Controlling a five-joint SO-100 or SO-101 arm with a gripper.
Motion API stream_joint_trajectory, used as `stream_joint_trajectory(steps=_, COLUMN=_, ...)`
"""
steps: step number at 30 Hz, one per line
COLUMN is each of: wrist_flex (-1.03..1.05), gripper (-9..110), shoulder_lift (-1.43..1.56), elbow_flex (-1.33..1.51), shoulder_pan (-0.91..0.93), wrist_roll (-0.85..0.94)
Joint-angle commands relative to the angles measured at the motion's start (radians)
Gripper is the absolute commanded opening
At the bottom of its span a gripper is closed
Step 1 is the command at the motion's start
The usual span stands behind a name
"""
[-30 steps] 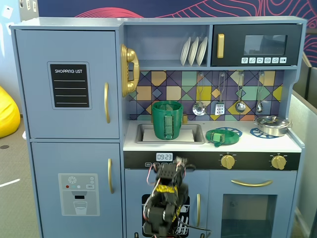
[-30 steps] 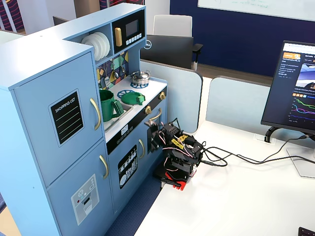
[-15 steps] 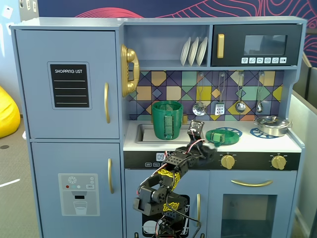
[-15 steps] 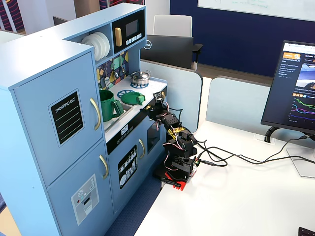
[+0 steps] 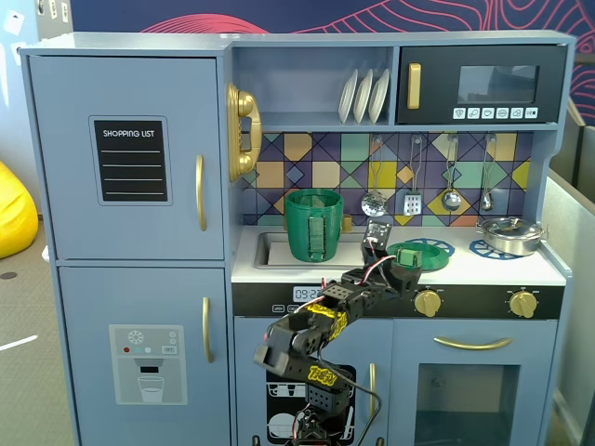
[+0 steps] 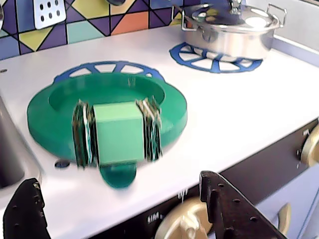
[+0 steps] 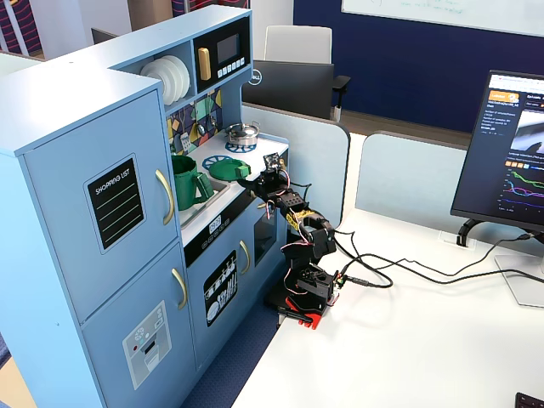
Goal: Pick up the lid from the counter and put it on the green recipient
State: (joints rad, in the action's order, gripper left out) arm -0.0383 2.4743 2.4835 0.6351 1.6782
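The lid lies flat on the counter, over a blue burner ring, to the right of the sink holding the green recipient in a fixed view. The gripper hovers just in front of the lid, jaws spread apart, gripping nothing. A silver pot stands behind and to the right of the lid.

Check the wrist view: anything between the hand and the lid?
Nothing. In the wrist view only bare white counter separates the open hand from the lid, whose light green block handle faces the fingers.
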Motion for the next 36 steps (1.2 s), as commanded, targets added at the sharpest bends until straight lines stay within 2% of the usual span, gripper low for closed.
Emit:
stream_joint_trajectory(steps=1, wrist_flex=-0.046, gripper=34, shoulder_lift=-0.075, elbow_flex=-0.141, shoulder_pan=-0.018, wrist_roll=0.006)
stream_joint_trajectory(steps=23, wrist_flex=-0.109, gripper=29, shoulder_lift=-0.396, elbow_flex=-0.376, shoulder_pan=-0.067, wrist_roll=0.008)
stream_joint_trajectory(steps=27, wrist_flex=-0.11, gripper=23, shoulder_lift=-0.42, elbow_flex=-0.388, shoulder_pan=-0.067, wrist_roll=0.002)
stream_joint_trajectory(steps=30, wrist_flex=-0.118, gripper=7, shoulder_lift=-0.433, elbow_flex=-0.388, shoulder_pan=-0.075, wrist_roll=0.026)
stream_joint_trajectory(steps=32, wrist_flex=-0.147, gripper=0, shoulder_lift=-0.433, elbow_flex=-0.377, shoulder_pan=-0.081, wrist_roll=0.015)
stream_joint_trajectory(steps=36, wrist_flex=-0.178, gripper=0, shoulder_lift=-0.422, elbow_flex=-0.377, shoulder_pan=-0.083, wrist_roll=-0.014)
